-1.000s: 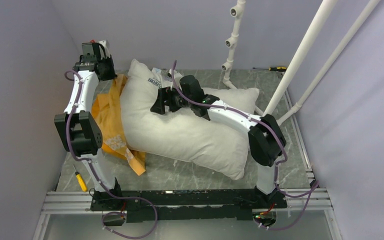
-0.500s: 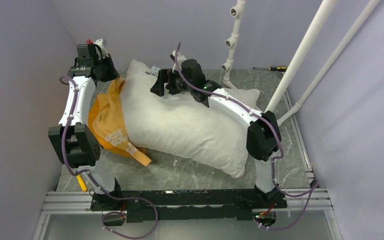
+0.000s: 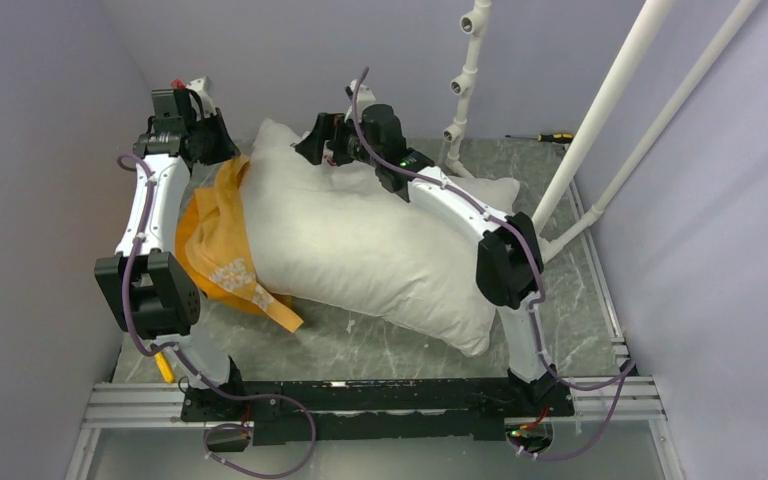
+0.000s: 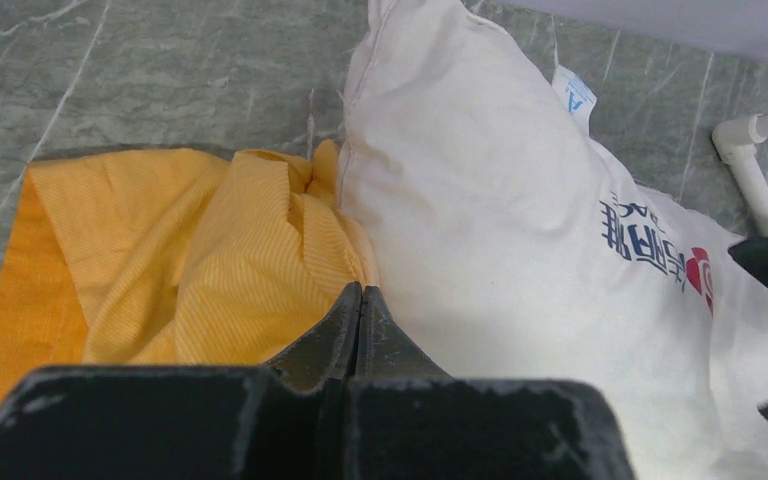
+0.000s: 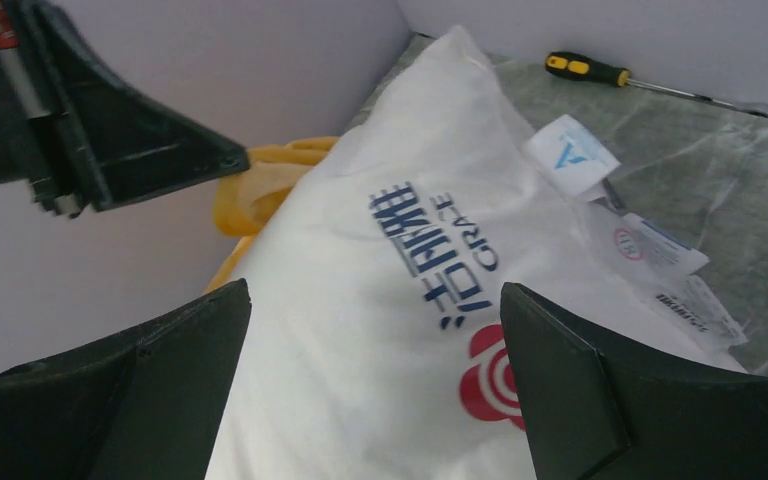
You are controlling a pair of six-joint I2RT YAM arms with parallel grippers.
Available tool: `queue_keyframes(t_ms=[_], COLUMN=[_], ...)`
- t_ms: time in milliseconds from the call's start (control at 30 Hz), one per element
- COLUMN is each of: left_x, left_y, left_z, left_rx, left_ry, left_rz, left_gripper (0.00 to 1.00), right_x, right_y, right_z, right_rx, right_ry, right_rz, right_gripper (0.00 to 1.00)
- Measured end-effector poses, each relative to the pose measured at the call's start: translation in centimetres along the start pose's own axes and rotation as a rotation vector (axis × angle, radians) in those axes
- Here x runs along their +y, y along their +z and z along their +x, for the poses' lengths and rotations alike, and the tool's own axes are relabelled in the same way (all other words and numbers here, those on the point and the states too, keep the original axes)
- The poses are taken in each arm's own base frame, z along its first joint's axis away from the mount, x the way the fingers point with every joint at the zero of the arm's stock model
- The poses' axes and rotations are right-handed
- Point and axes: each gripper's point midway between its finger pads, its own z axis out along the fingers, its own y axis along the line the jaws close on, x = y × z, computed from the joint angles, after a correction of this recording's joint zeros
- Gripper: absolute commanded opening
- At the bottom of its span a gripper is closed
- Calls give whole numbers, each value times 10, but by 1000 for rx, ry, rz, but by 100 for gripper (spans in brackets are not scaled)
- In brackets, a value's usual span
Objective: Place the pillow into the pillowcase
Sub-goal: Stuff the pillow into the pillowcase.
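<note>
On the table (image 3: pixel 380 345), pillowcase (image 3: pixel 215 240) just left of pillow (image 3: pixel 360 240), touching.

The pillow (image 3: pixel 360 250) is white with a red logo (image 5: pixel 490 385) and dark lettering (image 5: pixel 430 255), the pillowcase (image 3: pixel 215 240) orange-yellow with fine stripes.

Top camera high behind arm bases (image 3: pixel 375 398), looking down over surface (image 3: pixel 390 345). Both wrist cameras close, sharing printed end of pillow (image 5: pixel 360 300).

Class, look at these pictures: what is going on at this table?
Two robot arms work on a plump white fabric pillow lying on the grey marbled table. The left tool is shut, pinching the bunched orange-yellow fabric pillowcase beside the pillow's printed end. The right tool hangs wide open above that end, gripping nothing. The pillow is not yet in the case.
</note>
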Motion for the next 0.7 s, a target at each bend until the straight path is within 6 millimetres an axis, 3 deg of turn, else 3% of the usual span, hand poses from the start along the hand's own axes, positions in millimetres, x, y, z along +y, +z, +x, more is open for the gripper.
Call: queue_keyframes(t_ms=[167, 300, 367, 467, 533, 567, 633, 700], left_x=[0, -1, -1, -1, 0, 0, -1, -2], left_y=[0, -2, -3, -4, -4, -4, -4, -4], left_z=[5, 8, 8, 7, 7, 7, 9, 9], left_rx=[10, 15, 13, 9, 9, 10, 15, 15], left_ry=[-10, -24, -25, -27, -30, -31, -35, -36], left_rz=[2, 3, 3, 3, 3, 3, 10, 15], left_gripper=[0, 0, 0, 0, 0, 0, 0, 0], right_x=[-18, -22, -25, -35, -37, -34, -27, -16], right_y=[24, 66, 76, 81, 81, 80, 79, 77], right_z=[-4, -13, -1, 39, 55, 58, 58, 59], right_rx=[-37, -73, -51, 44, 85, 94, 104, 115], right_ry=[19, 22, 42, 92, 114, 117, 121, 123], right_rz=[31, -17, -39, -44, -55, -71, -111, -169], right_gripper=[100, 99, 99, 96, 83, 70, 29, 7])
